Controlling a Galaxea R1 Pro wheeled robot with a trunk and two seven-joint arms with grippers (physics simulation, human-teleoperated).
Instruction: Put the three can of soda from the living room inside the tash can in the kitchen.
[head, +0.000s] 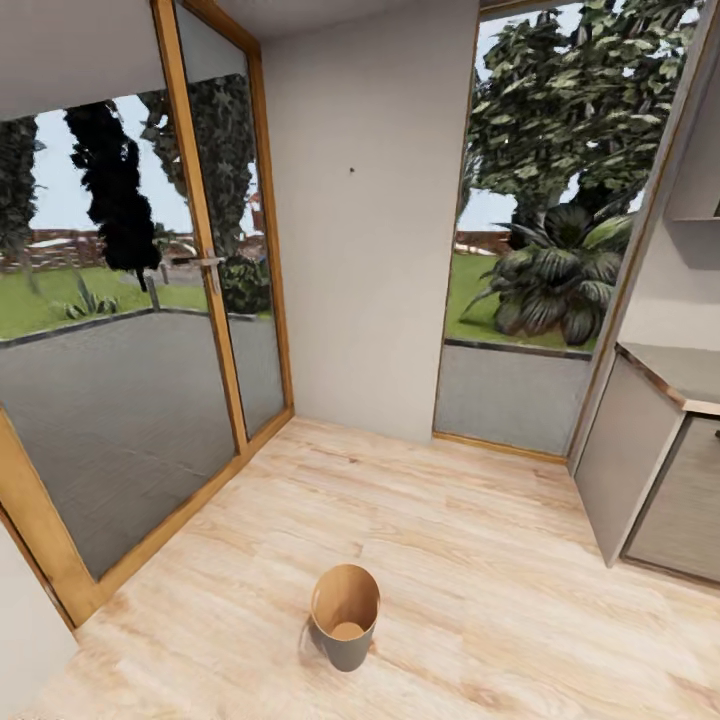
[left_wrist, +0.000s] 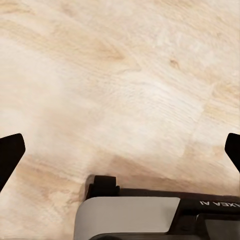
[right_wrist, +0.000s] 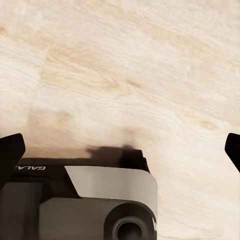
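Facing the tash can (head: 345, 615), upright at lower centre, you carry nothing: left gripper (left_wrist: 120, 150) and right gripper (right_wrist: 120, 147) spread wide over floor.

You have one tash can (head: 345, 628) on the pale wood floor (head: 480, 560), and you can count no soda cans inside it from the head view. Two wood-framed glazed openings face you: one glass door (head: 130, 330) at left and one window (head: 540, 230) at right, with one plain wall panel (head: 365, 210) between them. One grey cabinet run (head: 655, 480) sits at right under one countertop (head: 685, 372). Each wrist view gives you two dark fingertips, four in all.
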